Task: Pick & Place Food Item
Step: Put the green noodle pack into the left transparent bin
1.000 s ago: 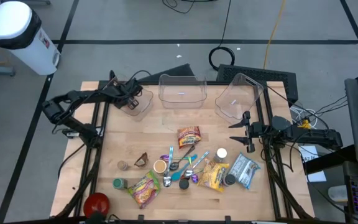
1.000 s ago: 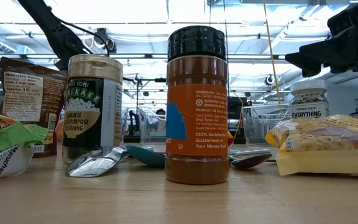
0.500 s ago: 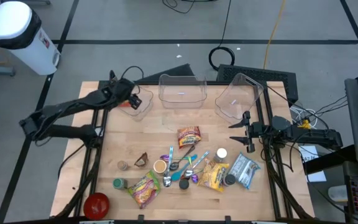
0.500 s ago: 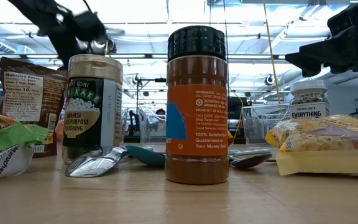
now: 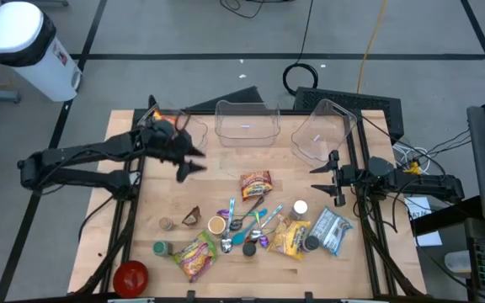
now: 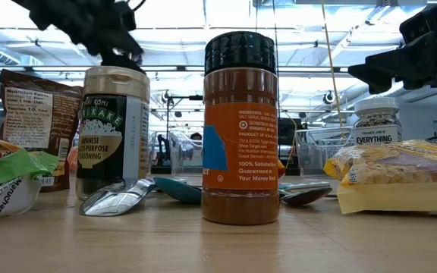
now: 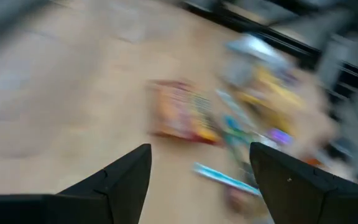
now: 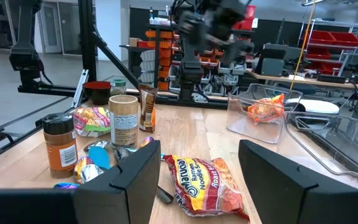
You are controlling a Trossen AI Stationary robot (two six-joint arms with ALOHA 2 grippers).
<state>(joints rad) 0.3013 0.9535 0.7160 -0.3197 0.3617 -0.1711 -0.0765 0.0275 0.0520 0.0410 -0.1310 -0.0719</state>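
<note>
Swinging from left bin (image 5: 183, 135) toward food still on the table | left claw (image 5: 189, 162) open, empty | orange snack (image 8: 265, 109) already binned | right claw (image 5: 333, 182) parted, idle

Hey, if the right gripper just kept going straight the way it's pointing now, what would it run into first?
Probably the ramen noodle packet: it lies flat on the table right ahead of the right gripper, between its open jaws in the wrist view. The gripper seems to hover above the table, so it might pass over it.
</note>
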